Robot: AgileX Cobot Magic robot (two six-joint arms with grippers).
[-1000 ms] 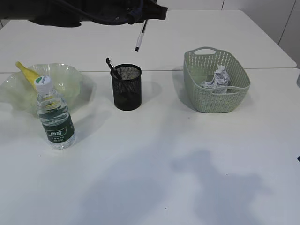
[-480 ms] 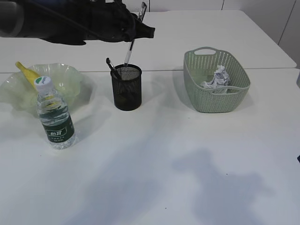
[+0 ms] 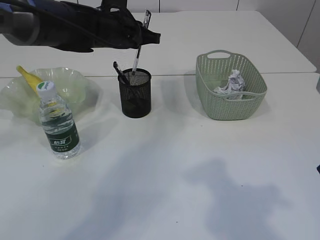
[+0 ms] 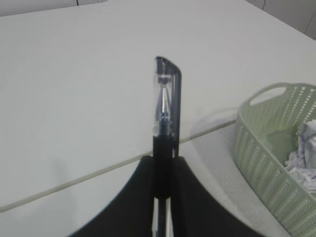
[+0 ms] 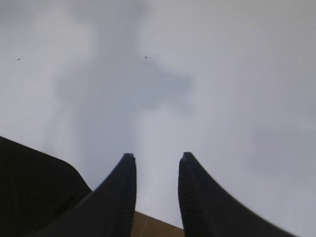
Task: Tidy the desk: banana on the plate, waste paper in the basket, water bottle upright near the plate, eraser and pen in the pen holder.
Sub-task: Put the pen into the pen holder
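Observation:
My left gripper (image 3: 141, 36) is shut on a pen (image 3: 138, 50) and holds it upright with its lower end inside the black mesh pen holder (image 3: 135, 93). The pen's clear cap end shows in the left wrist view (image 4: 167, 103) between the jaws (image 4: 165, 163). A second dark pen leans in the holder. The banana (image 3: 29, 79) lies on the pale green plate (image 3: 75, 82). The water bottle (image 3: 57, 122) stands upright in front of the plate. Crumpled waste paper (image 3: 231, 83) lies in the green basket (image 3: 230, 107). My right gripper (image 5: 155, 160) is open and empty over bare table. The eraser is hidden.
The basket also shows at the right edge of the left wrist view (image 4: 276, 148). A seam between two white tables (image 3: 170, 75) runs behind the holder. My left arm reaches in from the upper left above the plate.
My left gripper has moved left and down with the pen. The pen's lower end has gone from above the holder into it.

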